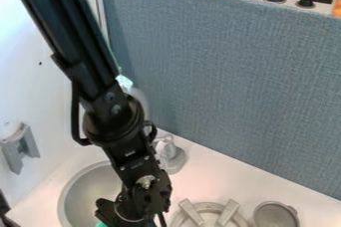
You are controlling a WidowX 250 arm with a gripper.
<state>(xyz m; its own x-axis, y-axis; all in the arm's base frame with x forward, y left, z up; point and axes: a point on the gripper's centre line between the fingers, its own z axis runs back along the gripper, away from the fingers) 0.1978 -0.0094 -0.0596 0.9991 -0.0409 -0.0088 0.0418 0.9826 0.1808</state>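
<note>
A black gripper [130,215] hangs low at the gray sink [93,186], near a green object [101,224]; whether it grips anything cannot be told. Apparently positioned for close work, it next needs rim clearance.

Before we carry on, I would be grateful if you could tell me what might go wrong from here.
The black hand appears very close to the grey tap, so a sideways swing might knock it. It also overlaps the rim of the sink in this view, and lowering it could scrape there. Only a sliver of the teal item is visible beside the hand, so it might be nudged or poorly gripped.
</note>
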